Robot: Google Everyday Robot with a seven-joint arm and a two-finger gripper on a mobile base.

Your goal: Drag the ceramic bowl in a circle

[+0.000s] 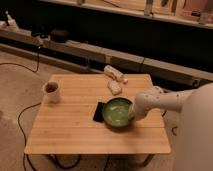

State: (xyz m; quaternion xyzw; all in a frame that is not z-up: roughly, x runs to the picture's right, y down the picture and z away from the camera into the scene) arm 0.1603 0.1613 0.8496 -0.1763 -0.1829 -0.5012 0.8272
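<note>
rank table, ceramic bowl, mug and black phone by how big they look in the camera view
1. table
2. ceramic bowl, with the gripper shut on its rim nearest the robot
3. mug and black phone: too alike to rank

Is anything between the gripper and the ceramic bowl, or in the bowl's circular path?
Nothing separates them: the gripper is shut on the right rim of the ceramic bowl. A black phone lies at its left edge, so a leftward sweep may push it.

Dim warm light on table (75, 125), background dark.
</note>
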